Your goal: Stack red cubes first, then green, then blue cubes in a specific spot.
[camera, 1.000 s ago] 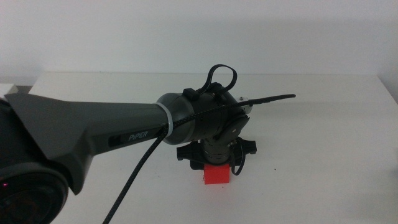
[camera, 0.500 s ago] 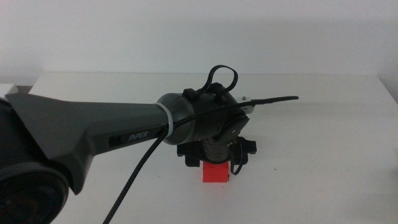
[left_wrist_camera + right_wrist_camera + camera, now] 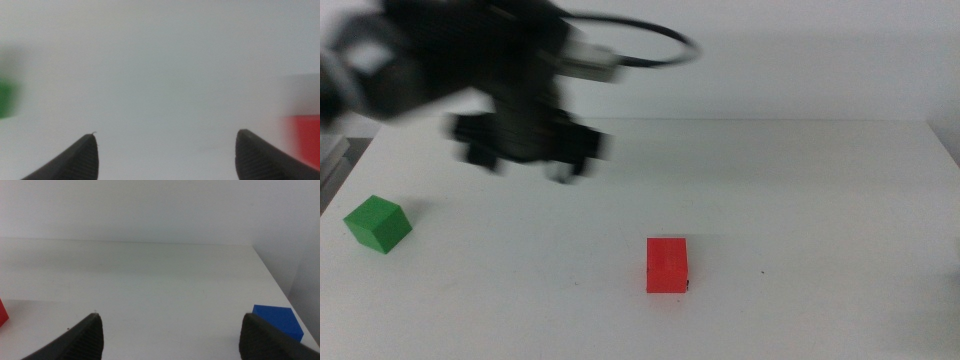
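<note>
The red cube (image 3: 667, 264) is seen resting alone mid-table (image 3: 820, 200), the green cube (image 3: 377, 223) far left, the blue cube (image 3: 278, 322) beside the waiting right claw (image 3: 170, 330), both claws spread wide and empty, the left claw (image 3: 525, 150) blurred above.

White table (image 3: 820, 200), plain pale wall (image 3: 800, 60) behind it, tiny black dot (image 3: 763, 272) on the tabletop
</note>
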Robot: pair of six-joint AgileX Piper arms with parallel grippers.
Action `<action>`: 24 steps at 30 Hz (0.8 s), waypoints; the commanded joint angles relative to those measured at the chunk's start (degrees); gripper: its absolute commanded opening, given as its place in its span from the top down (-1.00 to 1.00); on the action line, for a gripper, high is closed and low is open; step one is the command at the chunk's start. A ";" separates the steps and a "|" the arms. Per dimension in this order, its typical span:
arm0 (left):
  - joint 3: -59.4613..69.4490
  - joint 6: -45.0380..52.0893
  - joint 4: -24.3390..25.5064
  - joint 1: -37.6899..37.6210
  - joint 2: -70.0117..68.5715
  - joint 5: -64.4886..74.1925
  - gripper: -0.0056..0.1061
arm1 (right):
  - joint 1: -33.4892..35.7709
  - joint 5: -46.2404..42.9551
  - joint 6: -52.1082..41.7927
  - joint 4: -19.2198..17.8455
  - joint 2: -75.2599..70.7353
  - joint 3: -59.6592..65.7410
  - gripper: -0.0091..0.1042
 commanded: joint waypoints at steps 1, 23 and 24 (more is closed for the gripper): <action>0.06 10.65 -3.61 7.30 -2.08 4.12 -0.78 | -0.47 -0.54 -0.21 -0.51 -0.25 0.20 -0.74; 1.05 60.11 -22.89 45.39 5.40 -4.10 -0.78 | -0.47 -0.54 -0.21 -0.51 -0.25 0.20 -0.74; 1.05 60.11 -22.89 45.50 6.16 -4.10 -0.78 | -0.47 -0.54 -0.21 -0.51 -0.25 0.20 -0.74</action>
